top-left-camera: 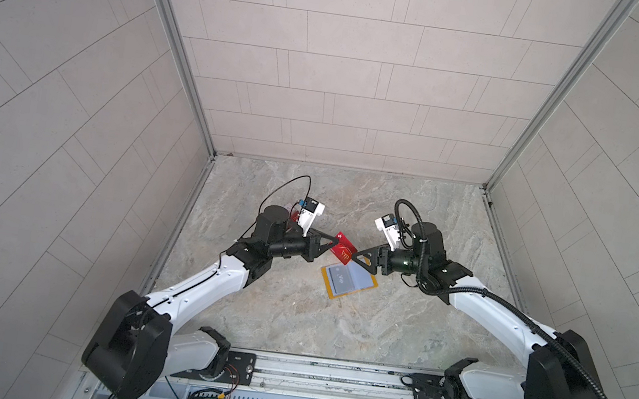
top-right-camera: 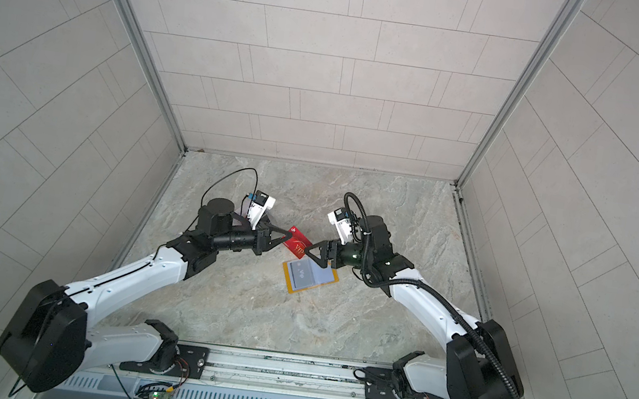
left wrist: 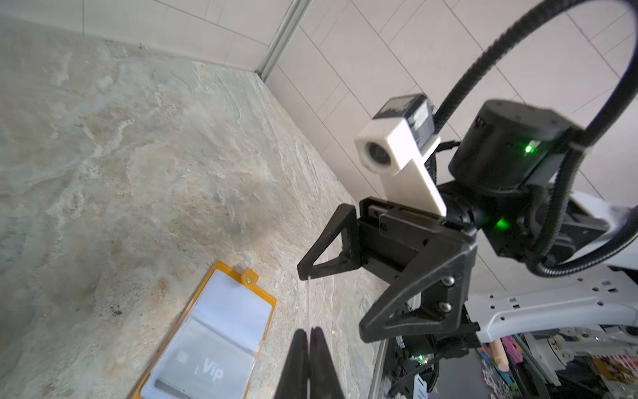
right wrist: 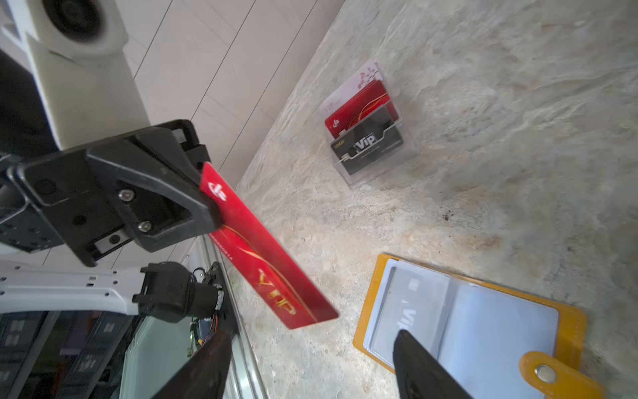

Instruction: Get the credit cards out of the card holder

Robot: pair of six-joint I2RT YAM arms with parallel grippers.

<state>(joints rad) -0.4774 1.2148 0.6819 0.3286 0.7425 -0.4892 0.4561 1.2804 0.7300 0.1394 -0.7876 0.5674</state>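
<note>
- Holder lies open and flat on the tabletop, near the middle between the two arms; yellow cover down, clear sleeves up; its snap tab sticks out from one edge; a grey "Vip" card sits inside one sleeve.
- Red card with gold "VIP" print is out of the holder and in the air; in both top views it hangs just beyond the holder's far edge, between the two end effectors.
- Left end effector is clamped on one short end of the red card; the right wrist view shows its fingers pinched over the corner with the white logo; the rest of the card juts out free, tilted down toward the tabletop; in the left wrist view the fingers stand pressed together, with the card seen edge-on as a thin line.
- Right end effector has its jaws spread wide and holds nothing; it faces the left one across the red card; in the right wrist view its fingers flank the card's free corner without touching it; the left wrist view shows the same wide gap.
- Box of clear plastic stands on the tabletop, well apart from the holder, on the left arm's side; in it stand a white card with pink marks, a second red card, and a black "Vip" card in front; the left wrist mostly hides it in both top views.
</note>
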